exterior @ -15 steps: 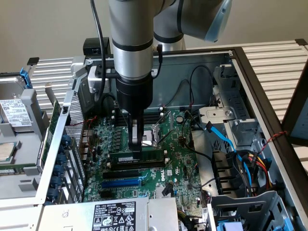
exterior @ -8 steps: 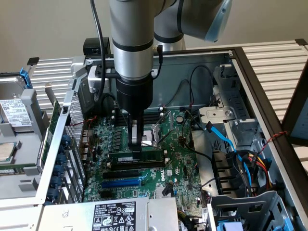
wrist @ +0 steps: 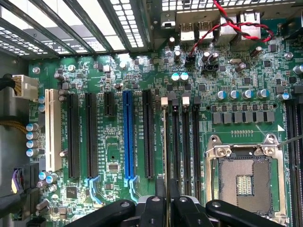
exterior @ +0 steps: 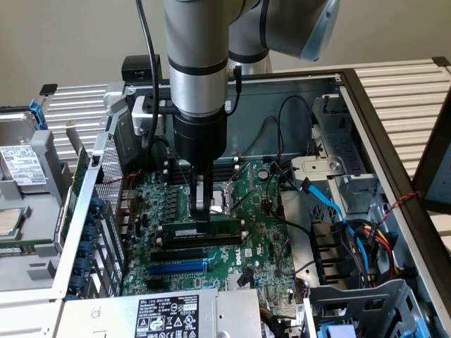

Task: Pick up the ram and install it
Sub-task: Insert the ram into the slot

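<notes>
The ram point(exterior: 220, 229) is a thin green stick with a white label. It stands on edge along the top of a black memory slot on the green motherboard point(exterior: 264, 239). My gripper point(exterior: 203, 218) comes straight down from the arm and is shut on the ram near its middle. In the wrist view the ram point(wrist: 164, 142) shows edge-on as a narrow line running away from my gripper point(wrist: 166, 201), parallel to the neighbouring black slots point(wrist: 175, 142). Whether the stick is seated in the slot I cannot tell.
The open CPU socket point(wrist: 244, 177) lies beside the memory slots. Black and blue expansion slots point(wrist: 128, 135) run parallel on the other side. Blue and black cables point(exterior: 331, 208) and drive cages crowd the exterior view's right; the power supply point(exterior: 169, 317) sits in front.
</notes>
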Controlling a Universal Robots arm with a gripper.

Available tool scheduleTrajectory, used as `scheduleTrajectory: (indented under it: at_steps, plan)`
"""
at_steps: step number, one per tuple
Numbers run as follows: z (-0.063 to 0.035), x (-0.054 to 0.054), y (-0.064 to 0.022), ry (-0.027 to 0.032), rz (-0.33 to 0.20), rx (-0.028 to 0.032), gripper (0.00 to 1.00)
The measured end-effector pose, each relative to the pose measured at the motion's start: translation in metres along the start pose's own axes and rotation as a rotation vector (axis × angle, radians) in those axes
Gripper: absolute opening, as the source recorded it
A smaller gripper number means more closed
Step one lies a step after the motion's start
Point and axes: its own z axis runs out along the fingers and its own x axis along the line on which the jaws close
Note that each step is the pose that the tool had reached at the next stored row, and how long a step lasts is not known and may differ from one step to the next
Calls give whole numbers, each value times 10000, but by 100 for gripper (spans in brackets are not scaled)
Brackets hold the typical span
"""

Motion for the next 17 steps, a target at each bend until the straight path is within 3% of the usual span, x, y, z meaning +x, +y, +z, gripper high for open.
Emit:
scheduleTrajectory:
  at_steps: [17]
  plan:
    - [4,-31,2,0,-1,-1,14]
